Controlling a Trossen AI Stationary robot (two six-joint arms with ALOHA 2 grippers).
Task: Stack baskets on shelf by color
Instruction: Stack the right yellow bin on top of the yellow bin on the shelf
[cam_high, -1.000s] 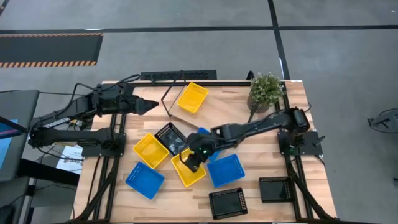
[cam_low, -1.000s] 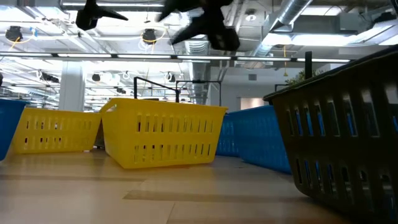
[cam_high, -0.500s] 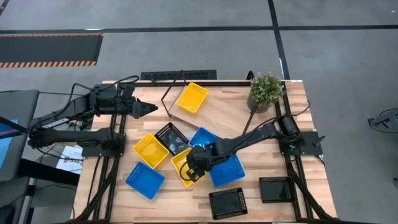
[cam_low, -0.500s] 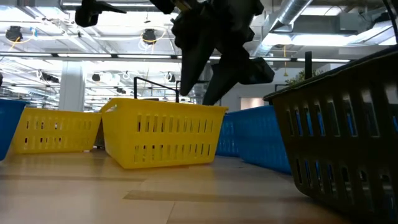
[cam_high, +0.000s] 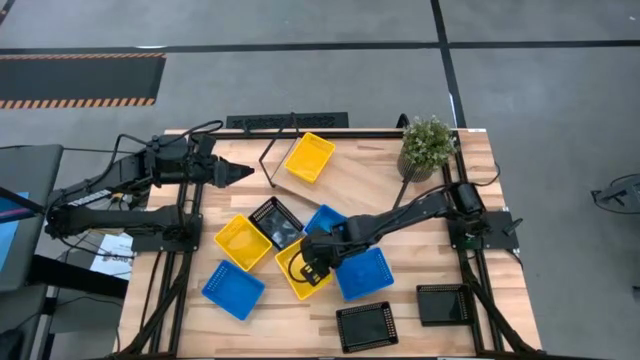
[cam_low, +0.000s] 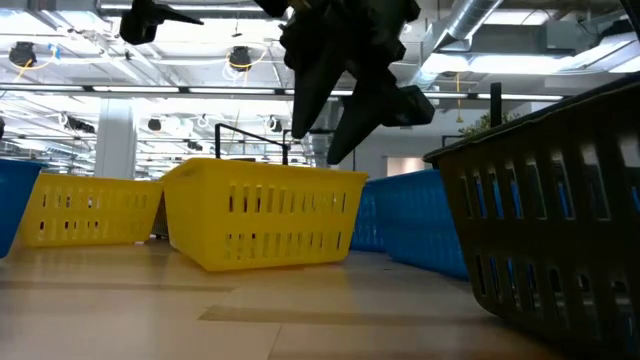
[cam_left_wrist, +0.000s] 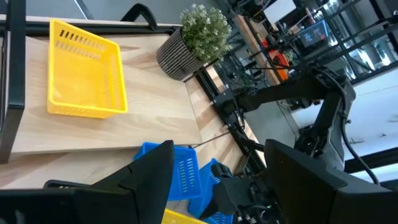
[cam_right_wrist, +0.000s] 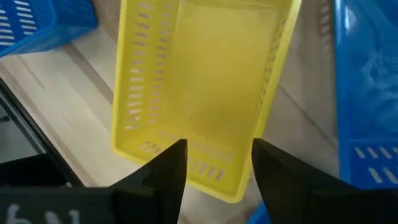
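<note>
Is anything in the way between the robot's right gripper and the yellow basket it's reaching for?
Nothing visible. The right gripper hangs open directly over the yellow basket, its fingers straddling the near rim with only air between. Blue baskets sit beside it, not in the path. The left gripper waits open near the shelf.

Potted green plant (cam_high: 427, 146) stands at the far right corner of the wooden worktop (cam_high: 370, 185). Grey floor (cam_high: 300, 60) around; hazard-striped mat (cam_high: 80, 80) far left.
</note>
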